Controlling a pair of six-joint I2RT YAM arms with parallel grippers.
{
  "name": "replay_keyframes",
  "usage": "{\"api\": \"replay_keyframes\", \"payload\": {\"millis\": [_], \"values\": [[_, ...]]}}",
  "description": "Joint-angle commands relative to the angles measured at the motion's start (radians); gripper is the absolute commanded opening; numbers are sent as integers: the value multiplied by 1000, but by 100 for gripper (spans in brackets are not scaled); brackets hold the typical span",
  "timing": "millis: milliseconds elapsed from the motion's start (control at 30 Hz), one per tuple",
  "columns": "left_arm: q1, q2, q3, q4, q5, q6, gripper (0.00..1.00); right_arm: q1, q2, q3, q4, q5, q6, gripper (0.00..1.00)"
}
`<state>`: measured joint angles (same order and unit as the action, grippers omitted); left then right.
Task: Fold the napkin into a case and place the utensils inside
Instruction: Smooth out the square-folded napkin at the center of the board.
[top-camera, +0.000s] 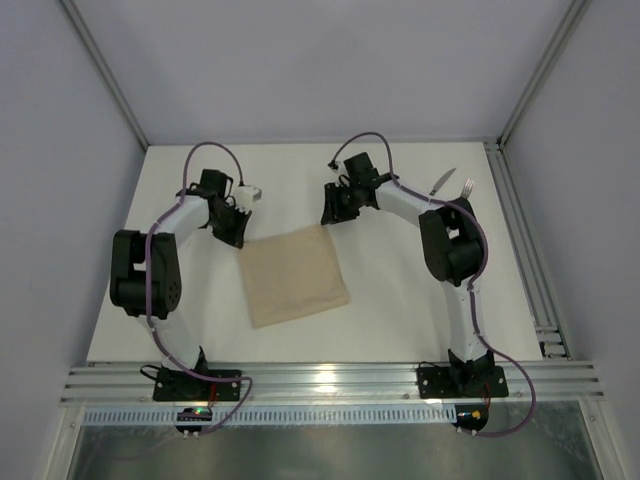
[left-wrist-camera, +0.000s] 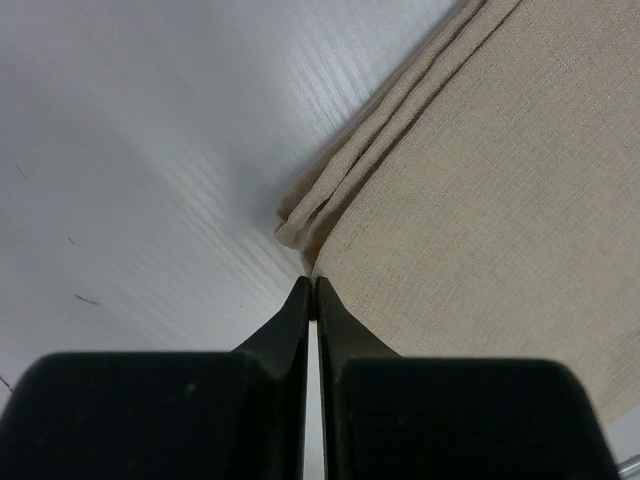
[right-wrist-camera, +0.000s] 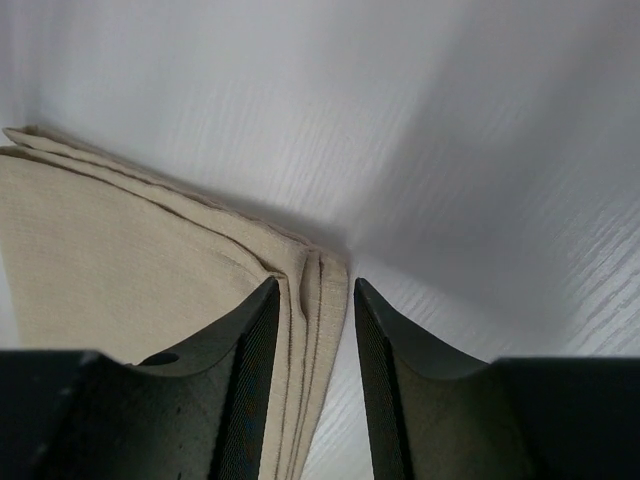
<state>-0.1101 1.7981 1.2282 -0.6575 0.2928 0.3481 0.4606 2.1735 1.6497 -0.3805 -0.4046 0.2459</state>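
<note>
Fold stage, early. The napkin (top-camera: 293, 274) lies flat near the middle of the tabletop (top-camera: 400, 320) as a roughly square pad, turned slightly askew to the tabletop edges. Both wrist views show several layers stacked along its far edge, so at least one fold is done. It is not yet the narrow oblong case.

My left pincer (left-wrist-camera: 311, 285) sits at the napkin's far-left corner with its jaws pressed together, tips right at the corner. I cannot tell whether any cloth is caught between them. My right pincer (right-wrist-camera: 315, 285) is at the far-right corner, jaws narrowly parted, with the layered edge lying between them and not yet clamped.

The knife (top-camera: 441, 181) and fork (top-camera: 466, 186) rest side by side toward the far-right corner of the tabletop, well apart from the napkin, with their metal heads pointing to the far edge. Their handles are hidden behind my right arm.

Judged progress: an opening part only. Left to do are taking the two far corners, the further folds that narrow the cloth into a pouch, and fetching both pieces of cutlery and sliding them inside.
</note>
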Motion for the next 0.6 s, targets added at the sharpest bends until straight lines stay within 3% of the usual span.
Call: {"api": "replay_keyframes", "payload": {"millis": [0,300,367,467,567], "values": [[0,7,48,35,29,11,0,21,34,42,-37,10,1,41],[0,46,79,45,34,0,2,24,71,27,-18,-3,27,40],[0,53,91,41,37,-4,2,23,78,32,-9,-5,32,33],[-2,52,97,42,43,-9,2,23,68,13,6,24,35,11],[-3,40,105,44,51,-9,1,21,34,-13,34,35,29,4]]}}
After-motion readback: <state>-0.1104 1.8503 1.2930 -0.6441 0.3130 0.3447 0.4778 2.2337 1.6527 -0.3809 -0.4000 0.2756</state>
